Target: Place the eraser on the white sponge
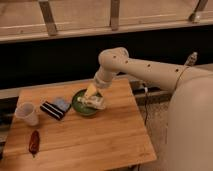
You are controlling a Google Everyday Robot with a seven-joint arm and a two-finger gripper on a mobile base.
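The tabletop (100, 145) is warm, grained wood with a soft sheen. The pincer (91, 95), well above the green bowl (78, 106), is pale and matt, probably plastic. The cup (27, 114) is translucent and smooth; the eraser (55, 108) has a dull blue-grey face.

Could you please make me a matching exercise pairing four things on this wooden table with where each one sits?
Things:
1. translucent white cup
2. eraser
3. green bowl
4. dark red object

Places:
A. directly under the hand
B. nearest the camera
C. farthest to the left
D. between cup and bowl

Pairs: 1-C, 2-D, 3-A, 4-B
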